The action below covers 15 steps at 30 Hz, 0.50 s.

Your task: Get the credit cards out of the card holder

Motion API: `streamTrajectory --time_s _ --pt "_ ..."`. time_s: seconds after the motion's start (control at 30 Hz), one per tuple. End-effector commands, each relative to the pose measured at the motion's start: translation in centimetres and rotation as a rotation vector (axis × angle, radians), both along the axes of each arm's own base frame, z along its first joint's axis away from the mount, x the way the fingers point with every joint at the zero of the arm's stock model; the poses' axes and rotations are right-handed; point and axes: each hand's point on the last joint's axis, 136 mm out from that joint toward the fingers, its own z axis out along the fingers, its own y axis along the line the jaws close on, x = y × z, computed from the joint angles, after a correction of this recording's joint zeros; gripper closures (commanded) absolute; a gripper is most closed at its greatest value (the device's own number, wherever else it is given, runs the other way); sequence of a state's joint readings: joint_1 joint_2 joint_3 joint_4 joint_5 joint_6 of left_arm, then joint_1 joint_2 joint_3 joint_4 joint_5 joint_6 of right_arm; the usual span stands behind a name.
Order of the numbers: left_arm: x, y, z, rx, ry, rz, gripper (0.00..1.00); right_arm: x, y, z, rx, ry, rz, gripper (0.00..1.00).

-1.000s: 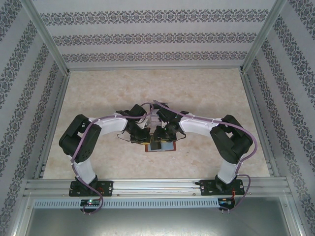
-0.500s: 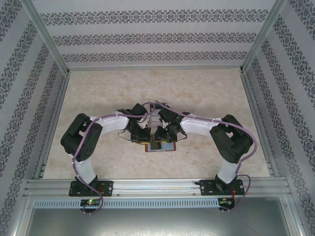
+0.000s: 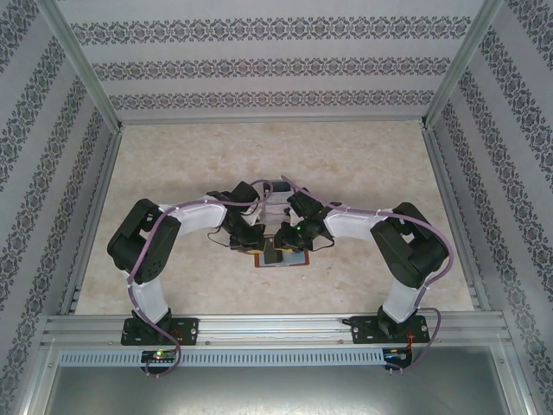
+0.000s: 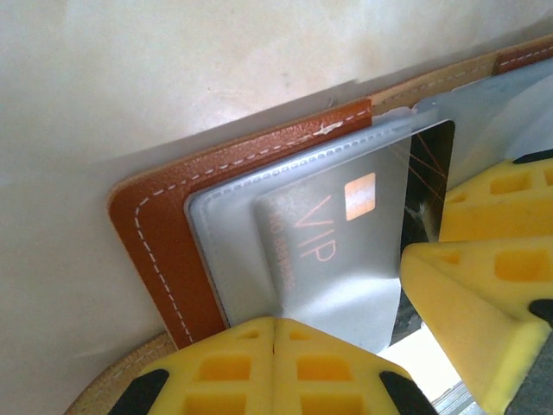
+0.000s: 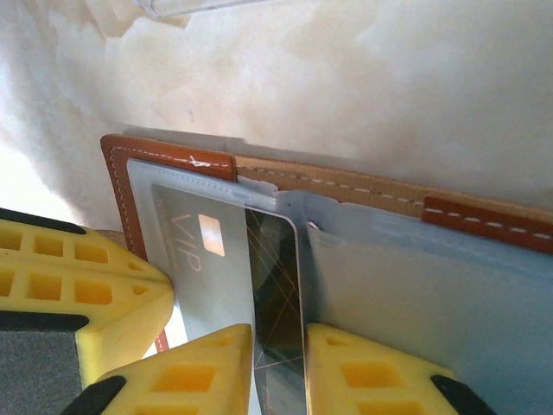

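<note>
Beige marbled tabletop | card holder lying open | wallpapered walls

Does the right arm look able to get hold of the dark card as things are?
Probably yes: the dark card sits in the gap between the open right fingers, with nothing else in the way.

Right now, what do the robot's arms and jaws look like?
Both the left arm and right arm have white links, bulky black joints and black bases, with a purple cable along each. The jaws are yellow wedge blocks with square pockets and black backing.
</note>
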<state>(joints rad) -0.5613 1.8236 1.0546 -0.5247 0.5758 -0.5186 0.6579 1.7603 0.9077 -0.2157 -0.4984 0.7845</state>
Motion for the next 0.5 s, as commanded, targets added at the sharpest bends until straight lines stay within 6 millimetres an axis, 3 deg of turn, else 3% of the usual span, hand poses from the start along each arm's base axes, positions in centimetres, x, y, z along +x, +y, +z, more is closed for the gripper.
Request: streamTrajectory --time_s 0.0,0.47 --pt "-1.43 1.97 -3.01 0.131 0.052 -0.02 0.98 0.11 1.1 1.69 0.097 -0.03 0.012 0.8" --pt "-1.66 2.12 -2.94 0.138 0.057 -0.02 0.98 0.07 0.17 1.36 0.069 -0.039 0.006 0.94"
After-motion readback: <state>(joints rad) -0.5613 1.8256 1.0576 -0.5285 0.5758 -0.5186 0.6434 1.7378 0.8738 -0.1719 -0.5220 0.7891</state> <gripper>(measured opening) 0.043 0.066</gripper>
